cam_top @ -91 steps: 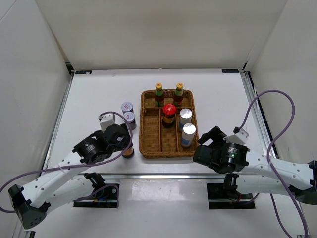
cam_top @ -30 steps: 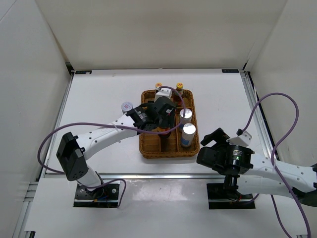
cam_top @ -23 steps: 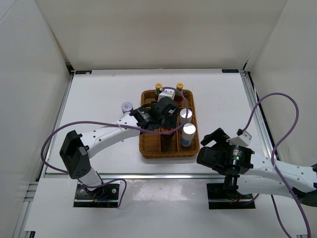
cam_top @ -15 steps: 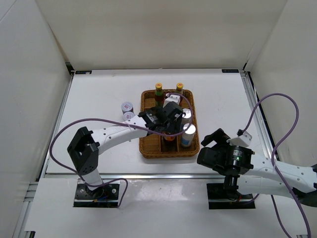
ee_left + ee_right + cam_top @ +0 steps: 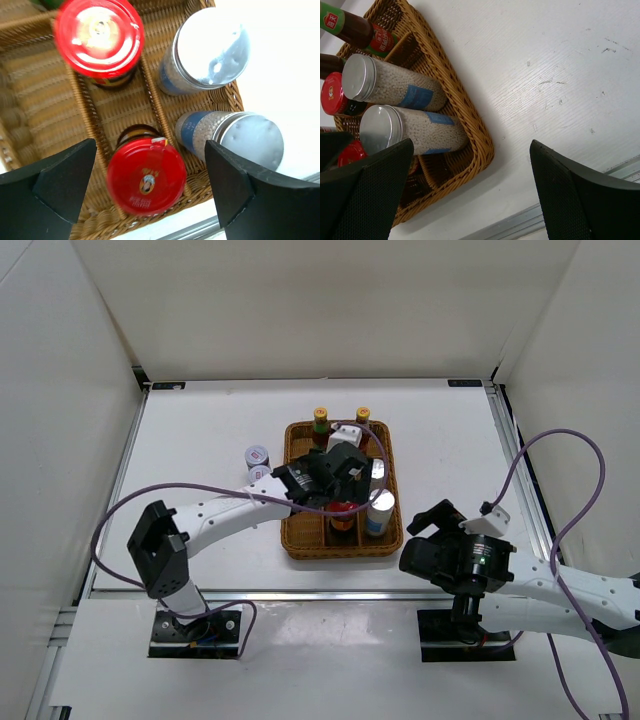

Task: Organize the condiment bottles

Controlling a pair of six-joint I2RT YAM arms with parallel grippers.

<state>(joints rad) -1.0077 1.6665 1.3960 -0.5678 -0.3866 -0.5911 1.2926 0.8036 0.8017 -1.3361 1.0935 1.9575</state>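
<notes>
While the top view has two grey-lidded jars (image 5: 257, 455) outside the wicker tray (image 5: 292, 532), the other six bottles look tucked in already. Left wrist: left gripper (image 5: 150, 145) splayed wide around a red-lidded jar (image 5: 146, 176), not gripping. Right wrist: right gripper (image 5: 471, 145) open, empty.

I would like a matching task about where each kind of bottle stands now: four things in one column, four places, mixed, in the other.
1. red-lidded jars
2. silver-capped bottles
3. yellow-capped bottles
4. grey-lidded jar

a. on the table, left of the wicker tray
b. far end of the tray
c. right compartment of the tray
d. middle compartment of the tray

Pairs: 1-d, 2-c, 3-b, 4-a
</notes>
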